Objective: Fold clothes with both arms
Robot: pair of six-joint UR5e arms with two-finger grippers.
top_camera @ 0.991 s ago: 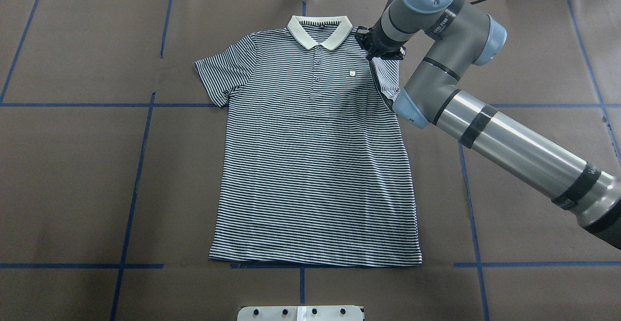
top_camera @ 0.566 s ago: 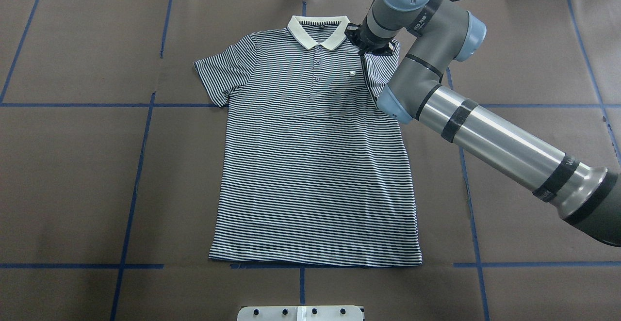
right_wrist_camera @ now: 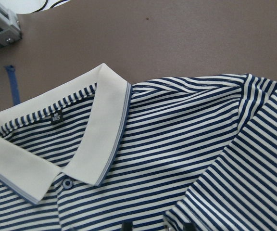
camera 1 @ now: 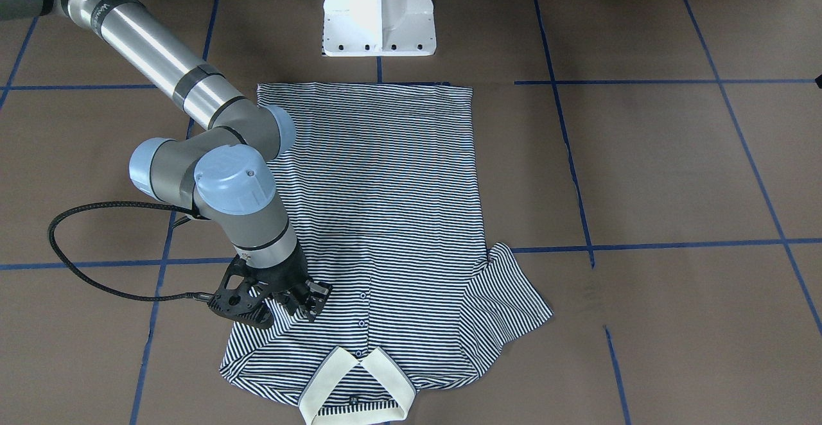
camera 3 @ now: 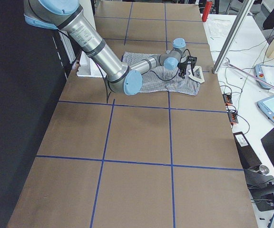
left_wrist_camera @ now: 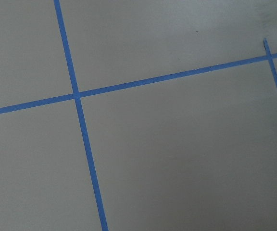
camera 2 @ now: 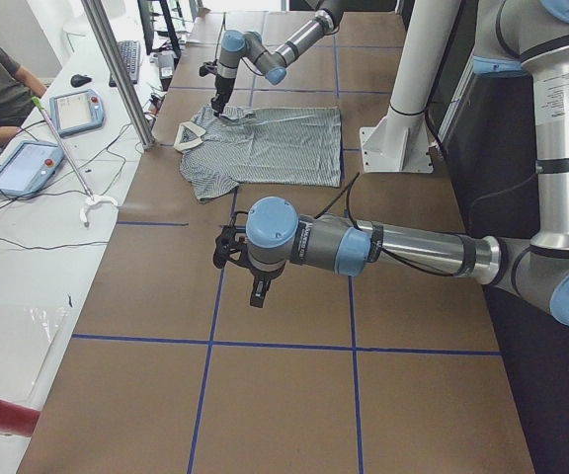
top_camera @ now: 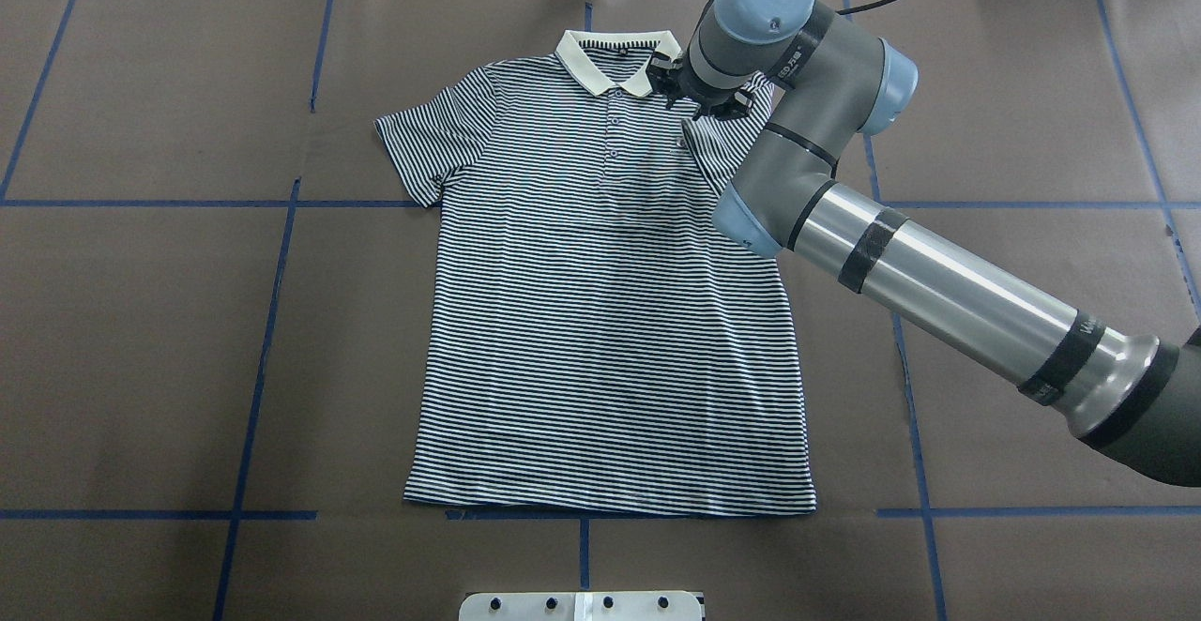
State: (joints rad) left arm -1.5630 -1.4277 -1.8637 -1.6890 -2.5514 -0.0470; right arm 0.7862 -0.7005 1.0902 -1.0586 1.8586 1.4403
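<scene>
The striped polo shirt (top_camera: 600, 321) lies flat and face up, its cream collar (top_camera: 615, 63) at the far edge. My right gripper (top_camera: 683, 105) is just right of the collar, letting go of the shirt's right sleeve (top_camera: 722, 138), which is folded inward over the chest. The front-facing view shows this gripper (camera 1: 298, 306) low on the fabric. The right wrist view shows the collar (right_wrist_camera: 95, 139) and the folded sleeve (right_wrist_camera: 234, 192). The other sleeve (top_camera: 422, 143) lies spread out. My left gripper (camera 2: 237, 252) hovers over bare table far from the shirt; I cannot tell whether it is open or shut.
The white pedestal base (camera 1: 379, 8) stands just beyond the shirt's hem. Blue tape lines (top_camera: 272, 321) cross the brown table cover. A metal post (camera 2: 117, 69) and operators' tablets (camera 2: 77, 109) stand past the table's far edge.
My right gripper has moved left toward the collar, dragging the right sleeve inward so that it now lies folded over the chest.
</scene>
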